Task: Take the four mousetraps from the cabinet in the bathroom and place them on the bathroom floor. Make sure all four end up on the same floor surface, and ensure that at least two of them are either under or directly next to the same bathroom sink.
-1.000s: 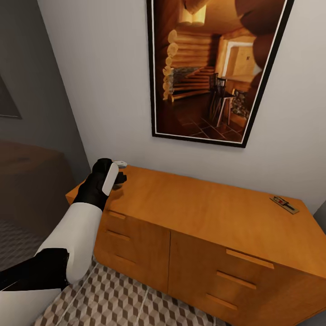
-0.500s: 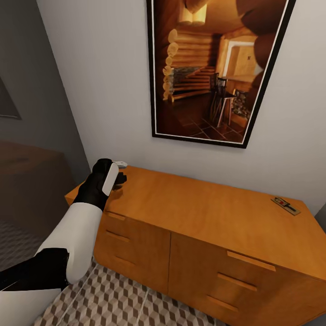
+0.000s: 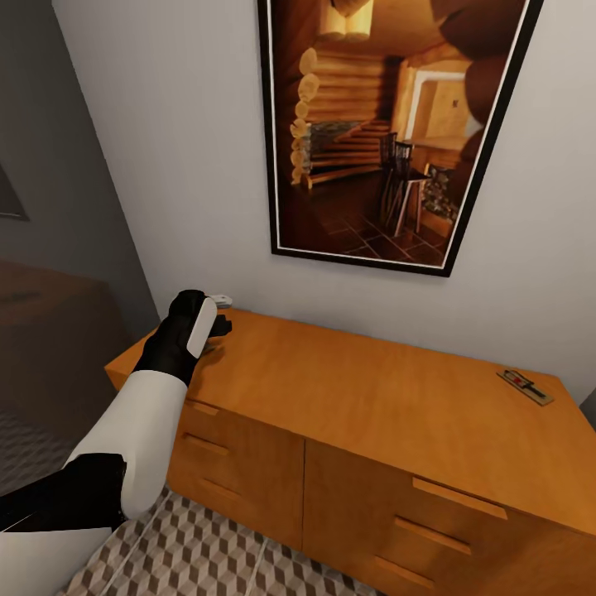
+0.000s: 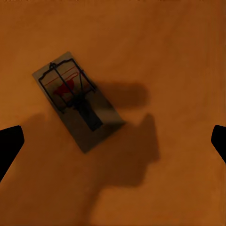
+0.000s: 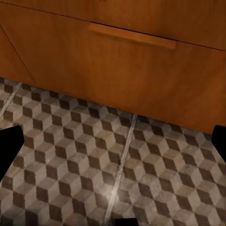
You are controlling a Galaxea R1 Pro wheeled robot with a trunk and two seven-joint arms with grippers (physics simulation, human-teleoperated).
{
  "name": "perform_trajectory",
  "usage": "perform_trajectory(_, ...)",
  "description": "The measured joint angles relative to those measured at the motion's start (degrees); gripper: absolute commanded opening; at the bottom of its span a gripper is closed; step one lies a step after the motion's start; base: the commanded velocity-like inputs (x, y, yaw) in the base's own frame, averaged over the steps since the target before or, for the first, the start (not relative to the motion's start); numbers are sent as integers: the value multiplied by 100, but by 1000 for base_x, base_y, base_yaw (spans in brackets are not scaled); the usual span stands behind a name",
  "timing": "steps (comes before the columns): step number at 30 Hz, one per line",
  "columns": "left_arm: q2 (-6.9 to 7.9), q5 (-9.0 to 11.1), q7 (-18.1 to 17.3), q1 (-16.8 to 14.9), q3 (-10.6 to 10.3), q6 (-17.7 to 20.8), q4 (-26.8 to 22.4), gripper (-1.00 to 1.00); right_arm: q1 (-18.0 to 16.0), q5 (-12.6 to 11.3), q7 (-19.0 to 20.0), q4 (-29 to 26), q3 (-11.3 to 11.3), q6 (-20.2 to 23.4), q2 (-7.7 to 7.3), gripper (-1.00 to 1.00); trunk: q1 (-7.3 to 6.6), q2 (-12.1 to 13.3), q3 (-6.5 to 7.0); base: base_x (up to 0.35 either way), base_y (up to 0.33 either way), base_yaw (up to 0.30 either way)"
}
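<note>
So one mousetrap (image 4: 77, 101) is lying flat on the cabinet (image 3: 356, 397) top near its back left corner, and the left gripper (image 4: 113, 141) is hovering right above it. In the left wrist view its two fingertips (image 4: 9, 143) are sitting wide apart at the frame's sides with nothing between them, so the jaws are spread and empty. A second mousetrap (image 3: 525, 386) is sitting way over by the back right corner of the same top.

I'd say we're looking at the pickup step for the left-corner trap. The next move is probably dropping straight down and lining the fingers across the trap's narrow sides, since it's so thin and flat.

The right gripper (image 5: 113, 141) is pointing at the bathroom floor (image 5: 117, 165) beside a drawer front, fingers also spread, holding nothing.

There's a red mark on the trap's plate, but I'm not making out any readable writing.
</note>
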Motion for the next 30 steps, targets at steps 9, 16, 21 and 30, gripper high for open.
perform_trajectory(9, 7, 2, 0, 0, 8, 0, 0, 100, 0, 5, 0, 0, 0, 0, 0, 100, 0, 0, 0, 1, 0, 0)
perform_trajectory(16, 9, 8, -6, 0, 9, 0, 8, 100, 0, 0, 0, 0, 0, 0, -1, 100, 0, 0, 0, 0, 0, 0)
perform_trajectory(21, 9, 8, -10, 0, 9, 0, 9, 100, 0, 3, 0, 0, 0, 0, 0, 100, 0, 0, 0, 44, 17, 0)
perform_trajectory(30, 15, 8, -19, 0, 9, 0, 9, 100, 0, 1, 0, 0, 0, 0, -1, 100, 0, 0, 0, 28, 13, 0)
